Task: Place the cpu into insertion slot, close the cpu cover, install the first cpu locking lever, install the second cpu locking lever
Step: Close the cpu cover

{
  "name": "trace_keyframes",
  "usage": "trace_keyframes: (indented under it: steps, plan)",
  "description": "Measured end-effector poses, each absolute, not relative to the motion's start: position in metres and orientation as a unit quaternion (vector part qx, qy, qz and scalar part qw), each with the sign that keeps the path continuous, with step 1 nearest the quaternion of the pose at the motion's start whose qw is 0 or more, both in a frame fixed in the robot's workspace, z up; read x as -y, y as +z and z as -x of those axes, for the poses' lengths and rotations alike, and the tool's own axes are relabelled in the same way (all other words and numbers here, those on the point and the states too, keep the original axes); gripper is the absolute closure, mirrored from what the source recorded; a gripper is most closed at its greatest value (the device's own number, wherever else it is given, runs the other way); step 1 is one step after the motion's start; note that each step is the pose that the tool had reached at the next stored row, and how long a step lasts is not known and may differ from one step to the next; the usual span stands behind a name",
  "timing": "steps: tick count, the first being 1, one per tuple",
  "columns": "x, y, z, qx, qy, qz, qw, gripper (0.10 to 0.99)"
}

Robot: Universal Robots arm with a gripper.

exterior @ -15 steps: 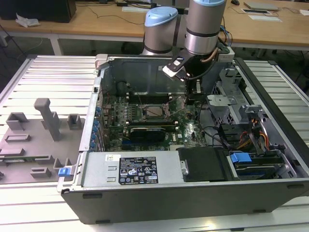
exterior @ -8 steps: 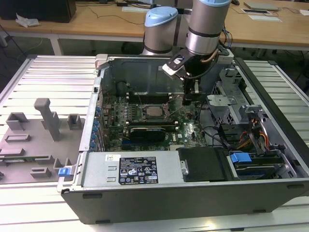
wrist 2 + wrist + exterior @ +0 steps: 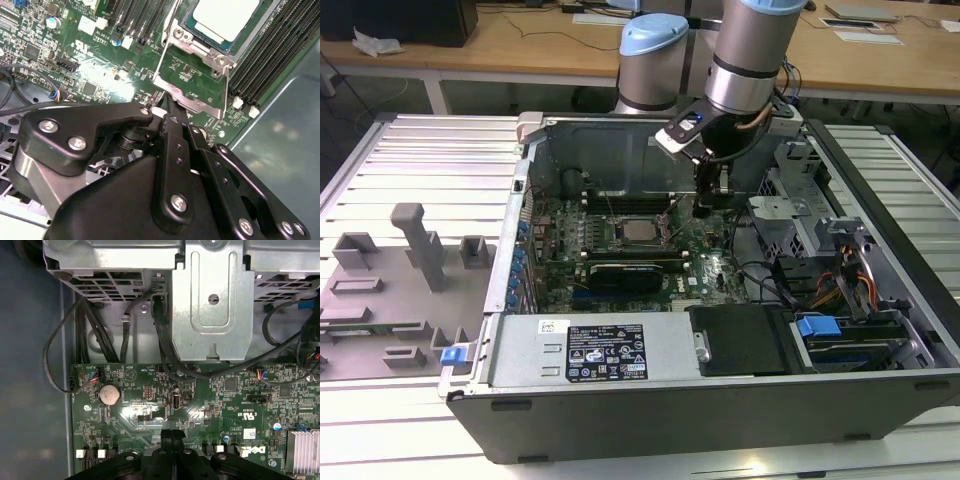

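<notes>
The cpu (image 3: pixel 225 17) is cut off at the frame edge in the second wrist view; it lies flat in the insertion slot (image 3: pixel 616 234), silver top up, its edges square with the memory slots (image 3: pixel 272 55), with no long axis to tell; the cpu cover (image 3: pixel 187 97) appears raised, green board showing through its window; the gripper (image 3: pixel 167 102), fingers pressed together on nothing, sits at the cover's free edge, on the exterior view's right of the socket; contact is hard to make out.

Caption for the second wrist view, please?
Pincer tip at the edge of the metal cover frame, silver chip beyond.
</notes>
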State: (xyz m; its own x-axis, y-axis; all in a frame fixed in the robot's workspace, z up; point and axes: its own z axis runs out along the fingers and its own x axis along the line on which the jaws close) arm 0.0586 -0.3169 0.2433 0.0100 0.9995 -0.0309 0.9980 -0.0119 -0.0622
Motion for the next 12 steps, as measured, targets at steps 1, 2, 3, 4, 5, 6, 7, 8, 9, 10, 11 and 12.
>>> trace_keyframes:
  steps: [1,2,3,4,5,6,7,8,9,10,11,12]
  plan:
    - [0.317,0.243,-0.057,0.703,0.033,0.711,0.011,0.980]
    - [0.317,0.243,-0.053,0.702,0.033,0.711,0.011,0.980]
    - [0.317,0.243,-0.051,0.702,0.033,0.711,0.011,0.980]
    - [0.317,0.243,-0.048,0.702,0.033,0.711,0.011,0.980]
    - [0.317,0.243,-0.045,0.702,0.033,0.711,0.011,0.980]
    - [0.317,0.243,-0.042,0.702,0.033,0.711,0.011,0.980]
    - [0.317,0.243,-0.038,0.702,0.033,0.712,0.011,0.980]
    - [0.317,0.243,-0.035,0.702,0.033,0.712,0.011,0.980]
    - [0.317,0.243,-0.033,0.701,0.033,0.712,0.011,0.980]
    - [0.317,0.243,-0.028,0.701,0.033,0.712,0.011,0.980]
    - [0.317,0.243,-0.024,0.701,0.033,0.712,0.011,0.980]
    - [0.317,0.243,-0.020,0.701,0.033,0.712,0.011,0.980]
